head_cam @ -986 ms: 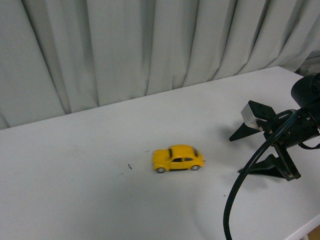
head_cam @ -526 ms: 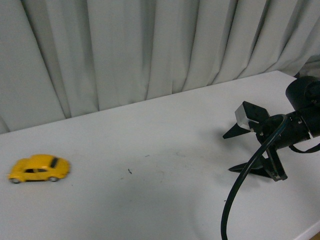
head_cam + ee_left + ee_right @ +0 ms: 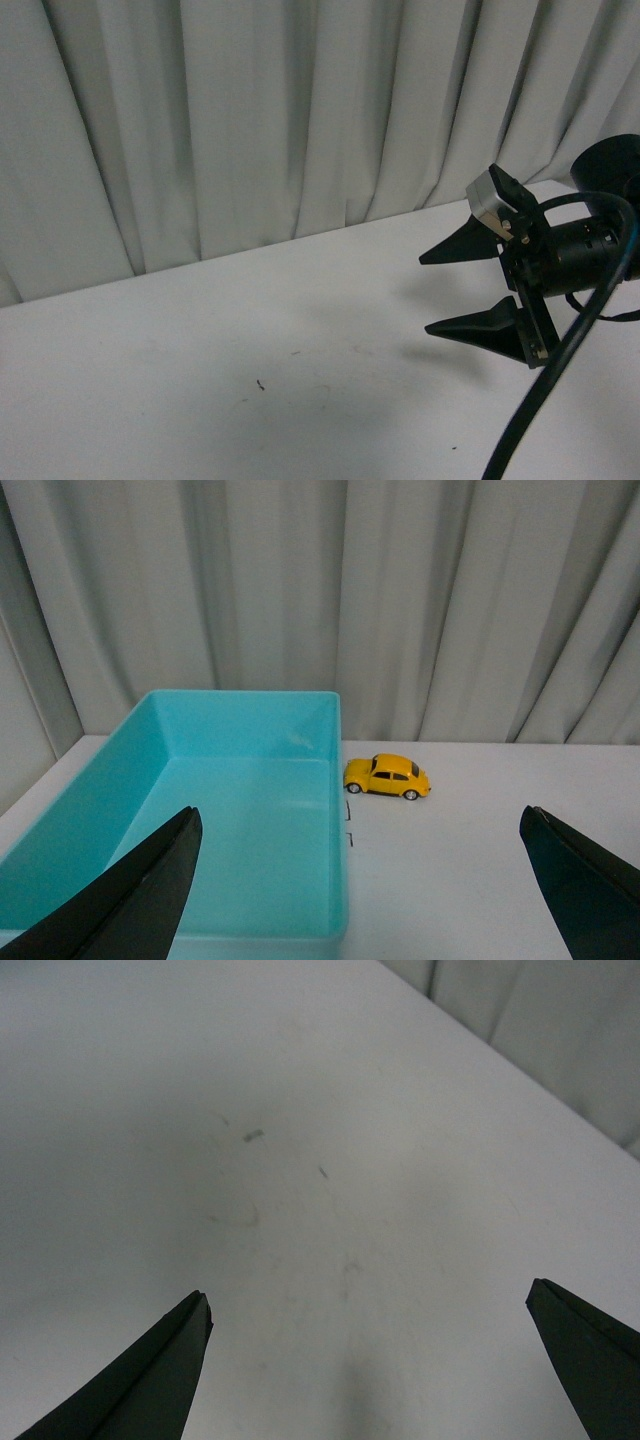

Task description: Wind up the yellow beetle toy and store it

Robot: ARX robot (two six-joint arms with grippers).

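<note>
Yellow beetle toy (image 3: 387, 776) outside front view, just beside teal bin (image 3: 339, 810); right gripper (image 3: 424, 295) mid-right, tilted, jaws wide; left gripper (image 3: 358, 813) also wide.

My right gripper (image 3: 423, 295) is matte black: two flat pointed fingers (image 3: 480, 325), a small silver-grey block (image 3: 487, 205), a thick black cable (image 3: 535, 398). My left gripper (image 3: 357, 815) shows equally dark, pointed fingers (image 3: 150, 880).

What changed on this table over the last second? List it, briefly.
The yellow toy car rolled across the table toward the robot's left and out of the front view. The left wrist view now shows it beside the turquoise bin, outside it. The right gripper sits higher in the front picture. It stayed open and empty, and nothing was grasped.
</note>
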